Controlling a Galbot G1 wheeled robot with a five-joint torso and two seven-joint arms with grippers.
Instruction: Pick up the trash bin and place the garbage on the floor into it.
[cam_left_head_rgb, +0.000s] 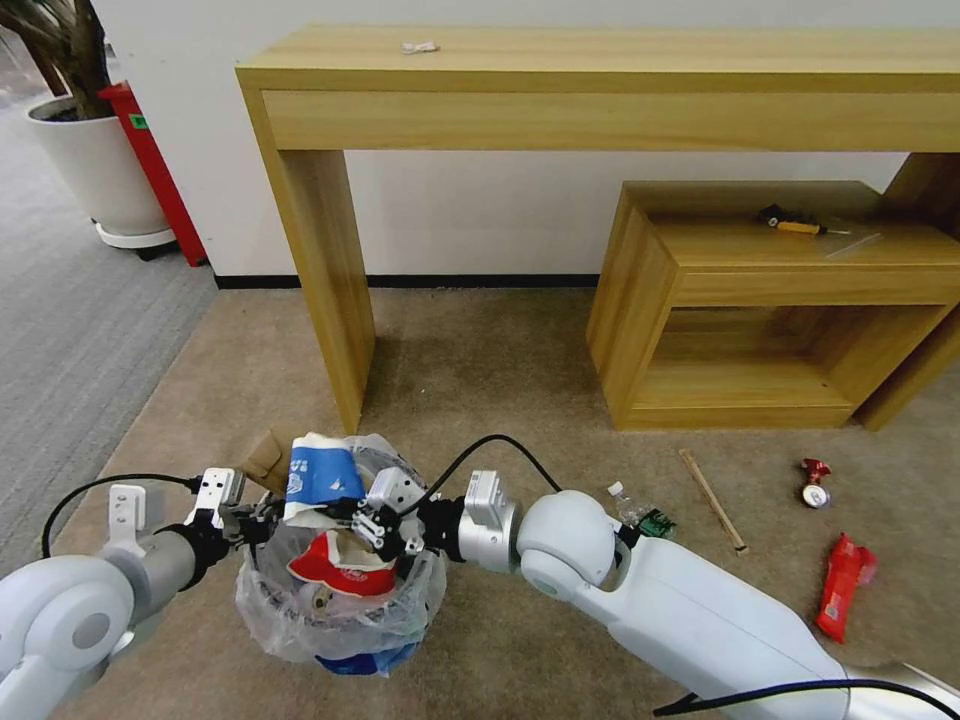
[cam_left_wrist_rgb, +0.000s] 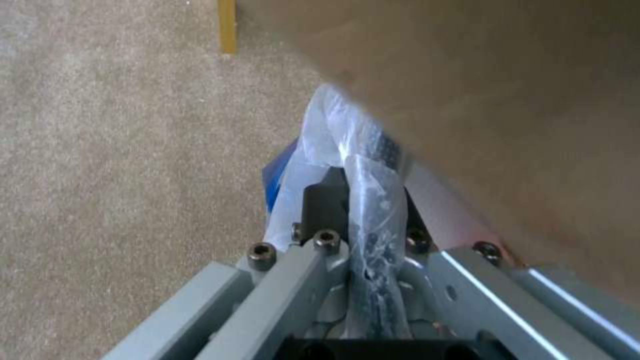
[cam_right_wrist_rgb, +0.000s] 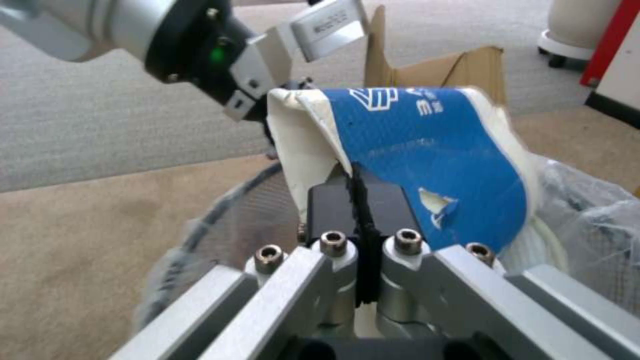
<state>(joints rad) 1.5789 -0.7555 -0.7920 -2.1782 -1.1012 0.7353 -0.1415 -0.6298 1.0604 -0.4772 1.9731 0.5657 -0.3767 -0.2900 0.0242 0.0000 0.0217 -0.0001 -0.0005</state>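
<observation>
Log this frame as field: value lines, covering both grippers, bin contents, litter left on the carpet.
left gripper: shut on trash bin rim, holding it
right gripper: shut on insole, over the bin
bin contents: insole, red-white cup, cardboard
litter on carpet: bottle, stick, red can, red wrapper

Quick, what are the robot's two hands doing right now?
Left gripper: shut on the trash bin, pinching its bagged rim.
Right gripper: shut on a thin black strip, over the bin.
</observation>
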